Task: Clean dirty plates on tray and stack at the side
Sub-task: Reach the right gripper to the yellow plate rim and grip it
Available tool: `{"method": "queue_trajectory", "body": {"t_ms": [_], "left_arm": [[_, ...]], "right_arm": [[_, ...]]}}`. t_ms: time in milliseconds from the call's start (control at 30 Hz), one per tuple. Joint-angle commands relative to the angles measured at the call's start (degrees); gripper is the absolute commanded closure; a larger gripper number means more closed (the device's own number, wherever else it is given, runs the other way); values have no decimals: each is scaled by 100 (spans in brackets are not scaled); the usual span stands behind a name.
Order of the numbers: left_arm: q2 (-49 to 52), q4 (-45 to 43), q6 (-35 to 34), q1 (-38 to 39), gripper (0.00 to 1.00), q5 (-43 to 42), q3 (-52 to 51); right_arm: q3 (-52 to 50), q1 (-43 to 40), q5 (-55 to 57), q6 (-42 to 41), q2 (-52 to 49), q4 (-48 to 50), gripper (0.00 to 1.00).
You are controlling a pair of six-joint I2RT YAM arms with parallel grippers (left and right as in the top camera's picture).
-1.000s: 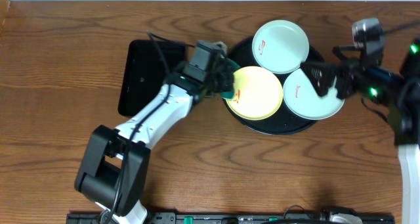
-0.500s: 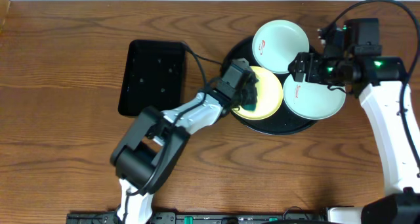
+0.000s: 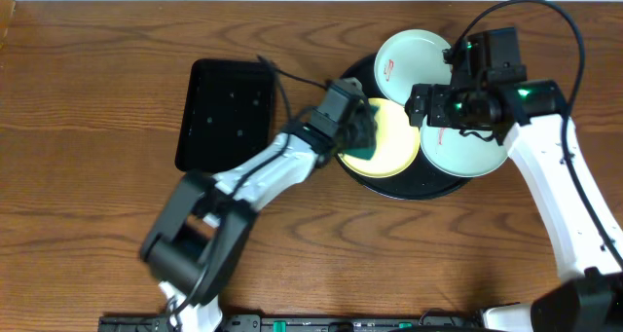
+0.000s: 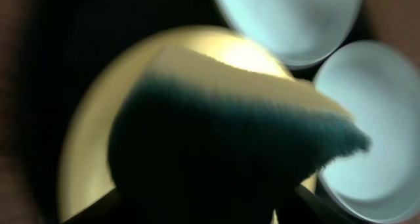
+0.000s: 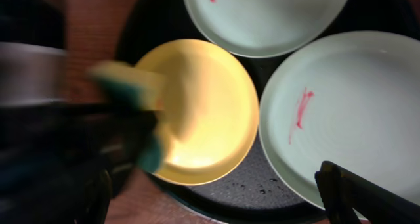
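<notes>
Yellow plate lies directly under the left gripper, which clamps a sponge at its left edge; the right gripper hovers open just to the right.

Overhead view: fixed above the table, looking straight down from a distance. Left wrist view: faces down, very close, blurred. Right wrist view: faces down, close. All three share the yellow plate on the tray, upper right of the overhead frame.
</notes>
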State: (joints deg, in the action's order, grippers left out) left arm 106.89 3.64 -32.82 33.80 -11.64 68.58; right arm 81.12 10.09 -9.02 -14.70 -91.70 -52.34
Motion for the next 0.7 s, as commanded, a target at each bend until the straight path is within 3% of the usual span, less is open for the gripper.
{"method": "queue_trajectory", "body": {"t_ms": [0,167,333,567,667], "left_arm": [[-540,195,109,-289,36,-31,39],[-625,195,107,-514,36,-901,39],[-616,350,118,-529,36,-1010,33],[-592,389,863,-590,36,289,26],[-479,214,1764,-649,36,962,26]], "right_arm": [[103,9,251,-96,-343,120,3],[114,61,98,-48,-702,398,3],[114,168,39,-50,-999,586,2],[114,251,63,-107,-1370,1113,1],[114,295,98,-118,-1408,1355,2]]}}
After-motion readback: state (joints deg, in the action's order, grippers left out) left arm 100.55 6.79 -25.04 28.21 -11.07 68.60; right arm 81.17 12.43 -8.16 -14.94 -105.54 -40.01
